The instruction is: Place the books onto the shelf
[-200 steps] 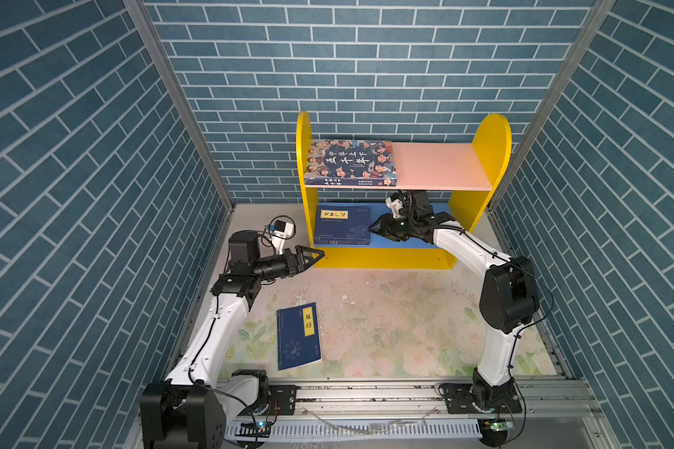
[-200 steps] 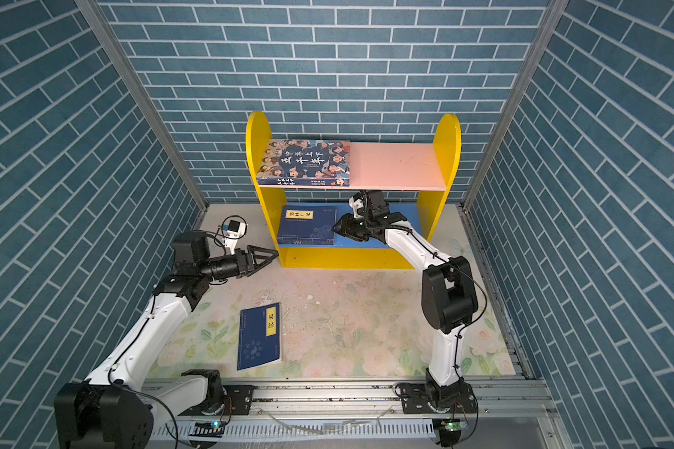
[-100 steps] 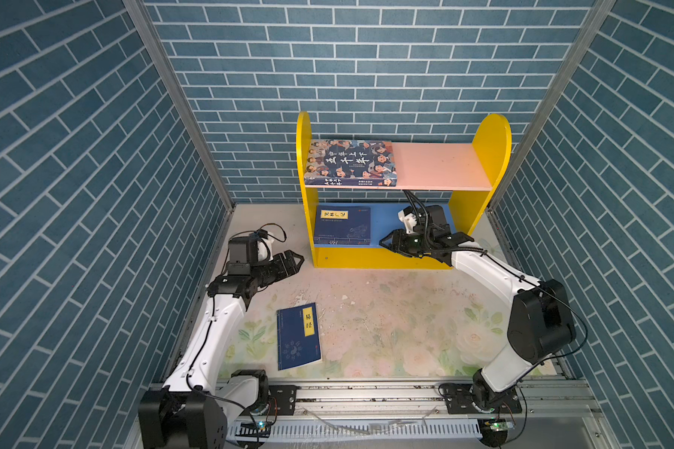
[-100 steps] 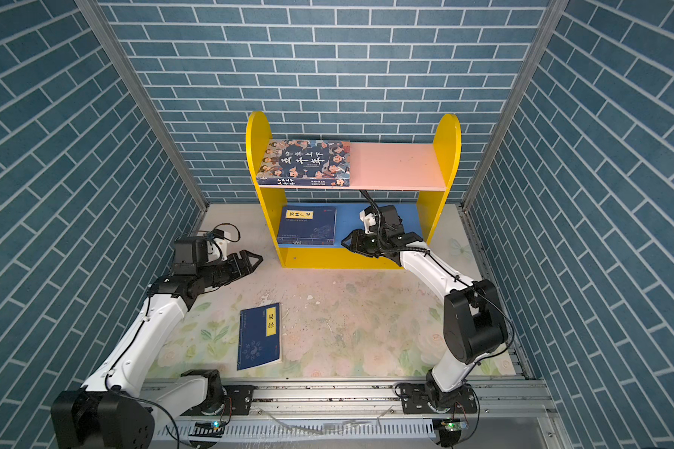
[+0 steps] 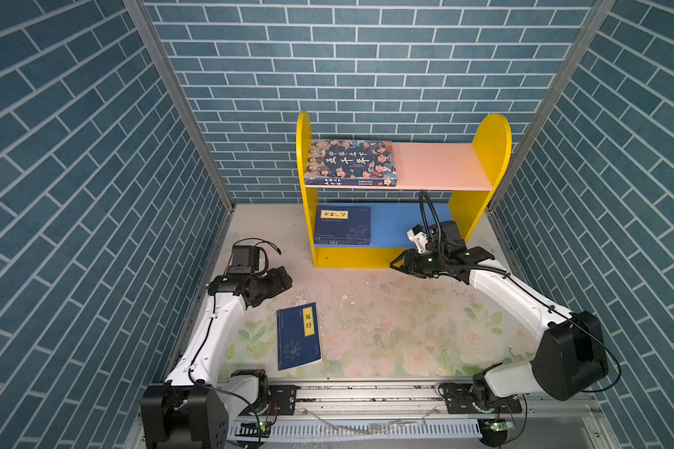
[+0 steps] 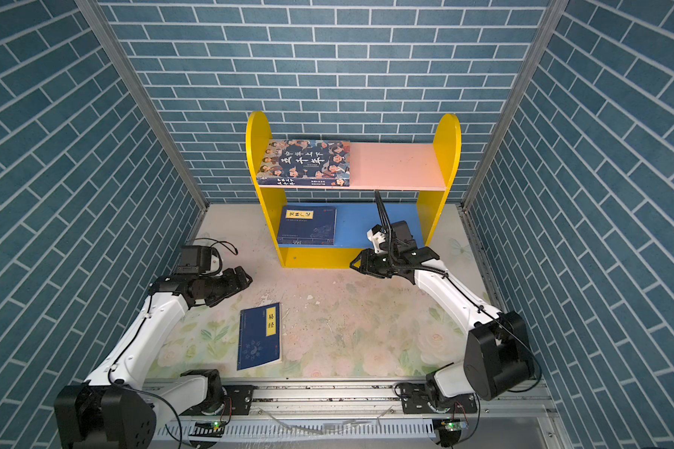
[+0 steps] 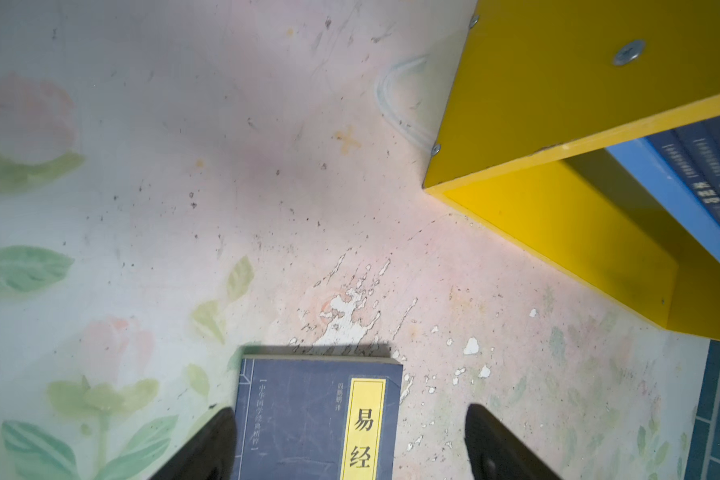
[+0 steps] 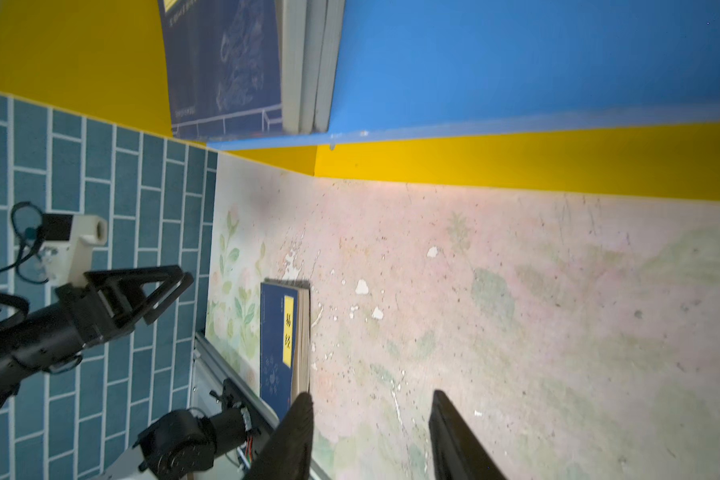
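The shelf (image 5: pixel 491 155) carries the cartoon-faced book (image 5: pixel 351 162) flat on the left of its pink upper board (image 5: pixel 436 165). A stack of 3 navy books (image 5: pixel 342 225) lies on the left of its blue lower board (image 5: pixel 399 225). 1 more navy book (image 5: pixel 299 337) lies flat on the floral surface (image 5: pixel 386 322), well apart from the shelf. The left end effector (image 5: pixel 285 282) hangs by that book's far edge, fingers spread wide and empty. The right end effector (image 5: pixel 395 266), just before the shelf's front, is parted and holds nothing.
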You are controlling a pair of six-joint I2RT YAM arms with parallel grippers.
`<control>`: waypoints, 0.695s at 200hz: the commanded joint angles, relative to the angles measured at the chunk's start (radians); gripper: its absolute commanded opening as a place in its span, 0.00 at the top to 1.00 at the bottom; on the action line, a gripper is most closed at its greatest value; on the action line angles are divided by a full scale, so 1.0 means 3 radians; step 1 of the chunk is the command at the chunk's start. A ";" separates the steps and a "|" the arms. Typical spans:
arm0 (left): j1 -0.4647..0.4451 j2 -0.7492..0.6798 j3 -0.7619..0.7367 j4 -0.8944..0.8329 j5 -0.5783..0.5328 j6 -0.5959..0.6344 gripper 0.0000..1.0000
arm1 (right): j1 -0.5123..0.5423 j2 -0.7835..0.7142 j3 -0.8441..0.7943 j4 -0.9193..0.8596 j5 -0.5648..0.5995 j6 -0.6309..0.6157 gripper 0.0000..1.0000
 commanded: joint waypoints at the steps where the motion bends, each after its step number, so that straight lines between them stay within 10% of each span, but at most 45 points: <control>1: 0.0038 0.0092 -0.0125 -0.0198 0.0023 -0.0062 0.12 | 0.0118 -0.0281 -0.0079 -0.0419 -0.0212 -0.0211 0.53; 78: 0.0048 0.0315 -0.0477 -0.0073 0.0079 -0.0164 0.08 | 0.1006 -0.0852 -0.0897 0.0412 0.0010 0.0757 0.47; 139: 0.0048 0.0394 -0.0665 -0.0031 0.0138 -0.0155 0.08 | 0.1624 -0.0194 -0.1048 0.1500 0.0266 0.1242 0.47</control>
